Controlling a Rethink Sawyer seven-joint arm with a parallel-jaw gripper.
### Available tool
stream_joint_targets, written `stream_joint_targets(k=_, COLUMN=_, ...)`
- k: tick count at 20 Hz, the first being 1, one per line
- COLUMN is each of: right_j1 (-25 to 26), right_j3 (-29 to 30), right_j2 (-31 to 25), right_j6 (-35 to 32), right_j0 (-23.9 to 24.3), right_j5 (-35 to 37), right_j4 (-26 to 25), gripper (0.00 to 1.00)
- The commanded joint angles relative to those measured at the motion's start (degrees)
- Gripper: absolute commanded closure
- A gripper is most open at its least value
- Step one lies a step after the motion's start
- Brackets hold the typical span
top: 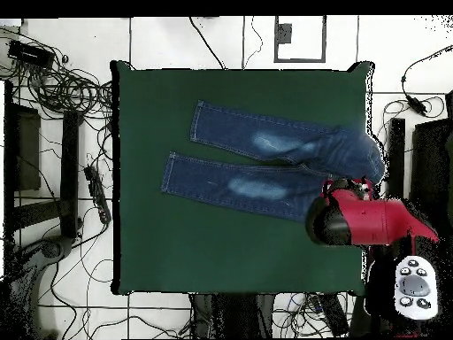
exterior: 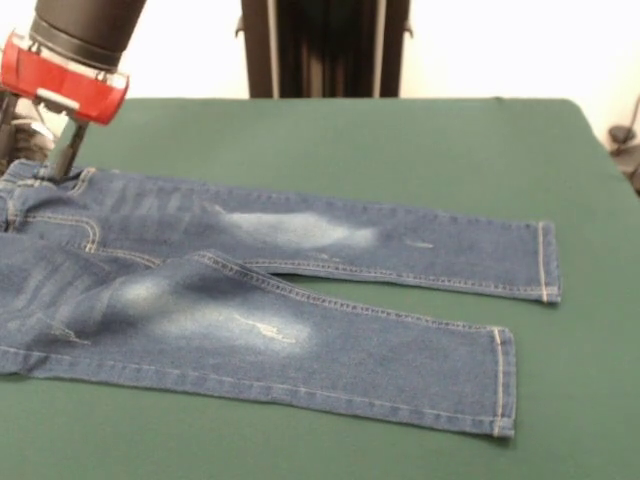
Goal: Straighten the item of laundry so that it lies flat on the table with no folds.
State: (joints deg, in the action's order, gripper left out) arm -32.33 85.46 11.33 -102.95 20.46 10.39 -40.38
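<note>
Two legs of the jeans [exterior: 280,300] stretch across the green bench [exterior: 400,150] in the front view, running from the left edge toward the lower right, where both hems end well short of the bench's right side. The near leg overlaps the far one a little at the crotch, left of centre. Pale faded patches mark each thigh. The waist end lies at the left edge and runs out of the frame. At the upper left the arm [exterior: 70,50], red and black, comes down over the waist, and the pincer [exterior: 62,150] hangs open above the denim there, holding no cloth.

In the overhead view the jeans [top: 265,164] lie in the upper half of the bench [top: 177,248], legs pointing to the left of the frame and slightly splayed, waist at the right edge of the bench. The arm [top: 354,220] covers the waist's lower corner at the right, and the pincer is hidden beneath it. Cables [top: 62,88] lie tangled on the tiled floor [top: 168,40] at the left.
</note>
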Motion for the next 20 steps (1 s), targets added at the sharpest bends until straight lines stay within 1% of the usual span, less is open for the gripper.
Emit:
stream_joint_targets(k=1, right_j1=5.21, right_j3=1.55, right_j2=-1.07, right_j6=-11.5, right_j0=0.23, right_j5=-1.43, right_j4=4.47, gripper=0.0)
stream_joint_targets(k=2, right_j1=5.2, right_j3=2.66, right_j2=-3.15, right_j6=-10.56, right_j0=1.31, right_j5=-1.01, right_j4=5.29, gripper=0.0)
stream_joint_targets(k=6, right_j1=5.72, right_j3=6.35, right_j2=-8.53, right_j6=-10.74, right_j0=2.59, right_j5=-0.37, right_j4=9.23, gripper=0.0)
stream_joint_targets(k=9, right_j1=5.47, right_j3=8.92, right_j2=-10.0, right_j6=-12.44, right_j0=1.9, right_j5=-0.47, right_j4=12.55, gripper=0.0)
stream_joint_targets(k=14, right_j1=4.01, right_j3=12.51, right_j2=-9.56, right_j6=-14.9, right_j0=-0.7, right_j5=-1.11, right_j4=17.51, gripper=0.0)
stream_joint_targets(k=20, right_j1=3.33, right_j3=13.96, right_j2=-9.28, right_j6=-15.13, right_j0=-3.34, right_j5=-1.56, right_j4=22.91, gripper=0.0)
